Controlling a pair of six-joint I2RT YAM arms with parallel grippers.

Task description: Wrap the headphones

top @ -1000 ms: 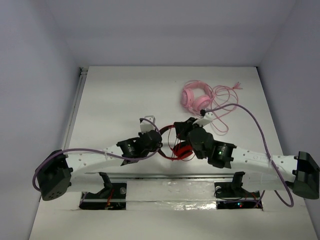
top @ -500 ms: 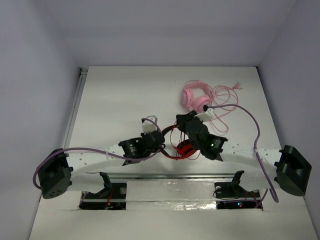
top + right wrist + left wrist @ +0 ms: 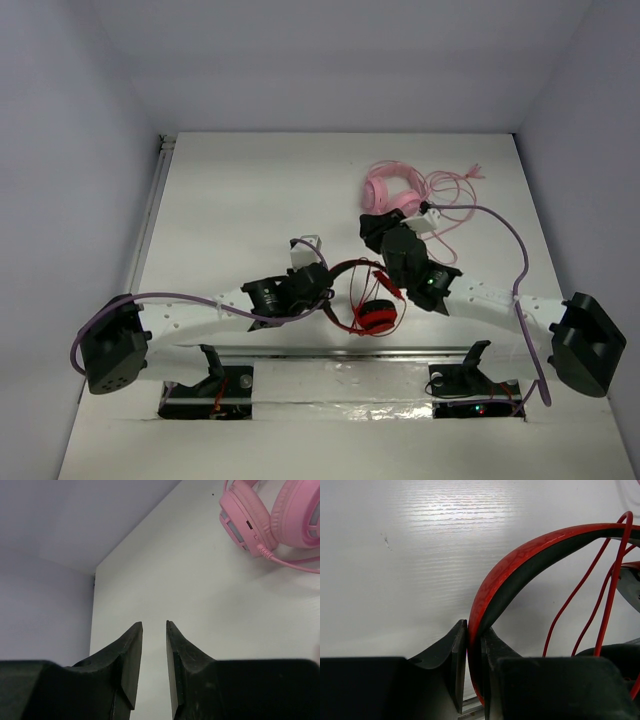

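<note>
The red headphones (image 3: 377, 317) sit near the table's front centre, with one round red cup showing and the headband arching up to the left. My left gripper (image 3: 318, 287) is shut on the headband. In the left wrist view the red and black headband (image 3: 520, 565) is pinched between the fingers of the left gripper (image 3: 475, 630), and loops of thin red cable (image 3: 600, 605) hang to its right. My right gripper (image 3: 373, 228) is above the table just behind the red headphones. In its wrist view the right gripper (image 3: 154, 625) has a narrow gap with nothing in it.
Pink headphones (image 3: 390, 190) with a loose pink cable (image 3: 450, 190) lie at the back right, just beyond the right gripper; they also show in the right wrist view (image 3: 260, 520). A metal rail (image 3: 150, 210) runs along the table's left edge.
My right gripper has moved away from the red headphones toward the pink ones, uncovering the red cup. The left gripper keeps its hold on the headband and has shifted slightly.
</note>
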